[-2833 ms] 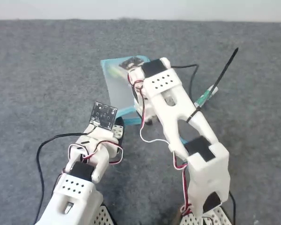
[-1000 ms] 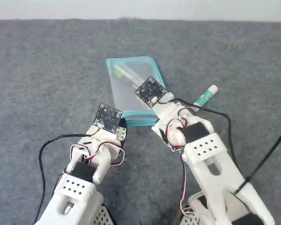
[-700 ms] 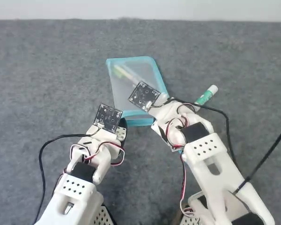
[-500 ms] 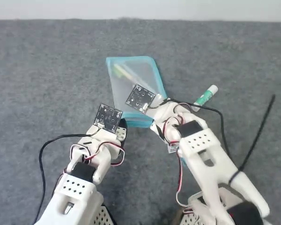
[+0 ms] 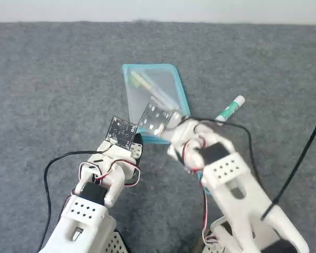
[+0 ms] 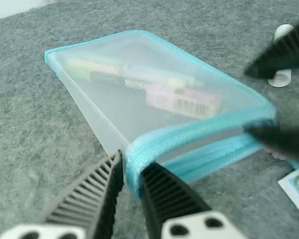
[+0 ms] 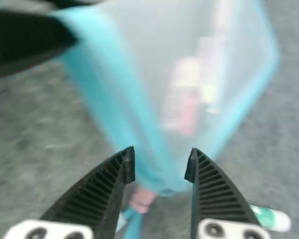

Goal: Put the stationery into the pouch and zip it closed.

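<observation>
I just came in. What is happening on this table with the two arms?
The left gripper pinches one corner of the pouch at its zipper edge. The right gripper is open, its fingers on both sides of the same edge further along. Some stationery lies inside the pouch, but a green marker lies on the table beside it, apart from it.

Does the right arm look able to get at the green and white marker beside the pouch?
Probably yes. The marker lies uncovered beside the pouch, on that arm's side. The right pincer is open but straddles the pouch's edge, so it would need to back off first.
</observation>
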Motion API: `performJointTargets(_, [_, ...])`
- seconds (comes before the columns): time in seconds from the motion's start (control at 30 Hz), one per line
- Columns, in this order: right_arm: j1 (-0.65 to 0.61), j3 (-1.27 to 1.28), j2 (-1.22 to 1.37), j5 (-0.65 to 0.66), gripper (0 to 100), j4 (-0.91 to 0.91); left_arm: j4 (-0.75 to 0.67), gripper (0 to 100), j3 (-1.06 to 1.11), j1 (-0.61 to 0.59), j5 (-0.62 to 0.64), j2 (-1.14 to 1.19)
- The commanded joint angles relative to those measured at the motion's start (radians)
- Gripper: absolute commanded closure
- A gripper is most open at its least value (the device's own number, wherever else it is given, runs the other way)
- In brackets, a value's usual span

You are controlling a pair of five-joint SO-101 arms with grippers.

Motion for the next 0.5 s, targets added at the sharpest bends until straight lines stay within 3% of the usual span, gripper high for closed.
performJointTargets(0.0, [-0.028, 0.031, -0.096, 0.012, 82.2, -0.002, -0.006, 99, -0.025, -0.003, -0.003, -0.023])
performJointTargets(0.23, [0.041, 0.037, -0.067, 0.006, 82.2, -0.11, -0.006, 99, -0.025, -0.003, -0.003, -0.023])
performJointTargets(0.47, [0.053, 0.023, 0.139, 0.006, 82.2, -0.298, -0.005, 99, -0.025, 0.003, -0.003, -0.023])
